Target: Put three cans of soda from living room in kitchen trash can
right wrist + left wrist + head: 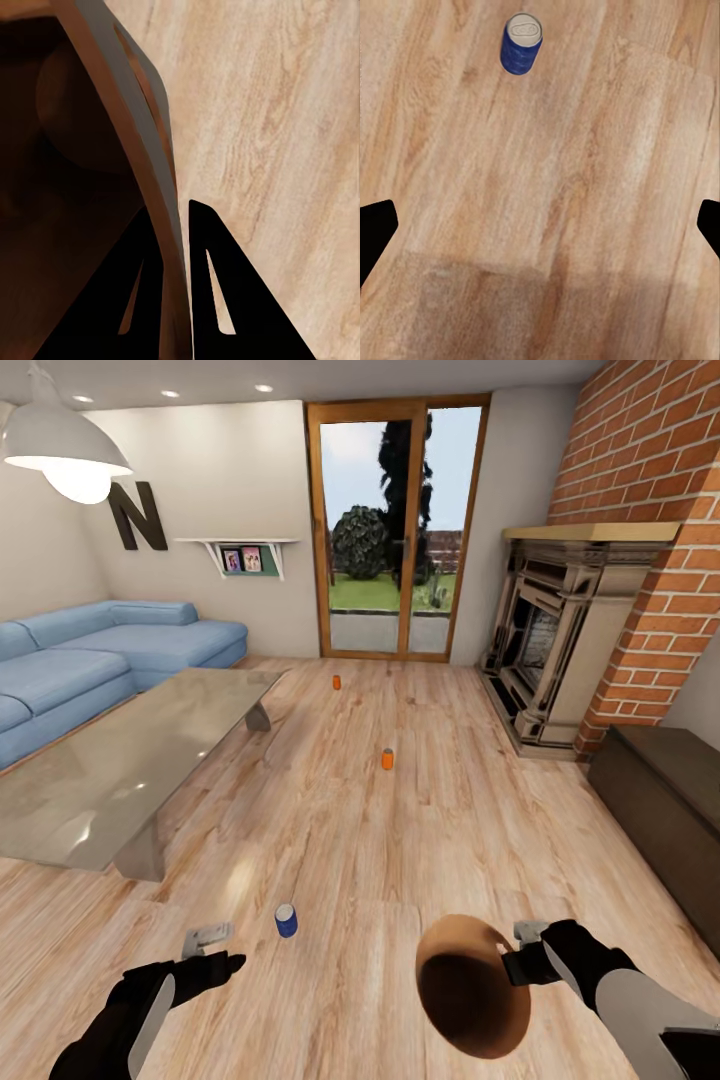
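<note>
Blue sofa (90, 660) sits far to the left in the living room, with a white lamp (65, 450) hanging above it. Next to the sofa is a low table (130, 760) with a shiny grey top. Down low, the left pincer (208, 940) hangs over the wood floor (400, 840). Its two black fingers (375, 232) are spread wide apart and it holds nothing. Just beside it, a little to the right, the dark blue can (286, 919) stands upright on the floor. The left wrist view shows this can (521, 43) from above, with its grey top, out ahead of the open fingers.

Farther away, an orange can (387, 759) stands in the middle of the floor. Another orange can (337, 682) stands near the glass doors (398, 530).

To the right, the trash can (470, 985) is tipped so its brown inside shows. The right pincer (525, 940) is pinched tight on its rim. In the right wrist view the thin wall (161, 217) sits between the two fingers (217, 292).

Far right stands a fireplace (560, 640) in a red brick wall (650, 440).
</note>
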{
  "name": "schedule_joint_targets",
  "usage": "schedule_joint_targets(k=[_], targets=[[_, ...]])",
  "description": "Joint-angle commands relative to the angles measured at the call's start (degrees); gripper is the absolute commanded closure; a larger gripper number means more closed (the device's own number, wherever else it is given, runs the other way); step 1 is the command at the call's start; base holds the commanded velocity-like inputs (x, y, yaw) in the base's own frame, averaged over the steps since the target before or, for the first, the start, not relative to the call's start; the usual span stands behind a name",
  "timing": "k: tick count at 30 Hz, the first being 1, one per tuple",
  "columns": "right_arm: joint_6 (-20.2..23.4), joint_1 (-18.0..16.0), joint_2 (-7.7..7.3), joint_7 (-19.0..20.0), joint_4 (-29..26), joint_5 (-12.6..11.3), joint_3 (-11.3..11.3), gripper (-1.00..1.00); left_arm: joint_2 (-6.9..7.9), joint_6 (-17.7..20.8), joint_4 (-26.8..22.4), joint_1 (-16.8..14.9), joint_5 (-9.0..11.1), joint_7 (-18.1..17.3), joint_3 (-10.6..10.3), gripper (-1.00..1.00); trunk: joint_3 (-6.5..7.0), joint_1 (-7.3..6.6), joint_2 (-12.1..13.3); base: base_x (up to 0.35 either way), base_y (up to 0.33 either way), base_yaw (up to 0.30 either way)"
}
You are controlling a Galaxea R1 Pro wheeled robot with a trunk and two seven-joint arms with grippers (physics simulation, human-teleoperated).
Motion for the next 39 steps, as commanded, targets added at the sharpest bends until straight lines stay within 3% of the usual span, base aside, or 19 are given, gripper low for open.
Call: schedule_joint_targets(k=[1, 9, 11, 15, 20, 21, 26, 39], targets=[[0.04, -0.03, 0.0, 0.21, -0.04, -0.34, -0.32, 1.0, 0.0, -0.33, 0.0, 0.0, 0.0, 0.0, 0.0, -1.0, 0.01, 0.0, 0.0, 0.0, 0.0, 0.0], [0.04, -0.03, 0.0, 0.21, -0.04, 3.25, -0.01, 1.0, 0.0, -0.61, 0.0, 0.0, 0.0, 0.0, 0.0, -1.0, 0.01, 0.0, 0.0, 0.0, 0.0, 0.0], [0.33, 0.22, -0.62, 0.44, -0.52, 3.8, -0.17, 1.0, 0.04, 0.05, -0.66, -0.07, 0.11, -0.15, 0.15, -1.0, 0.01, 0.0, 0.0, 0.0, 0.0, 0.0], [0.8, -1.01, 0.13, 0.8, -1.73, 6.8, 0.63, 1.0, 0.09, -1.25, -0.62, -0.29, 0.69, -0.48, 1.39, -1.0, 0.01, 0.0, 0.0, 0.011, 0.0, 0.0], [1.78, -2.55, 0.09, 1.29, -3.29, 7.81, 0.07, 1.0, 0.09, -2.85, -0.41, -0.4, 0.68, -0.58, 1.74, -1.0, 0.01, 0.0, 0.0, 0.204, 0.0, 0.0], [19.22, -8.79, -0.09, 1.28, -14.79, -2.21, -2.28, 1.0, 0.1, -5.9, -0.37, -0.41, 0.66, -0.58, 1.78, -1.0, 0.01, 0.0, 0.0, 0.282, 0.0, 0.0], [23.27, -12.25, -0.38, 1.31, -15.28, -2.22, -2.23, 1.0, 0.11, -6.15, -0.34, -0.39, 0.79, -0.6, 1.78, -1.0, 0.01, 0.0, 0.0, 0.257, 0.0, 0.0], [29.05, -16.51, -0.38, 1.33, -15.37, -2.38, -2.22, 1.0, 0.11, -8.22, -0.31, -0.35, 0.56, -0.6, 1.75, -1.0, 0.01, 0.0, 0.0, 0.038, 0.0, 0.0]])
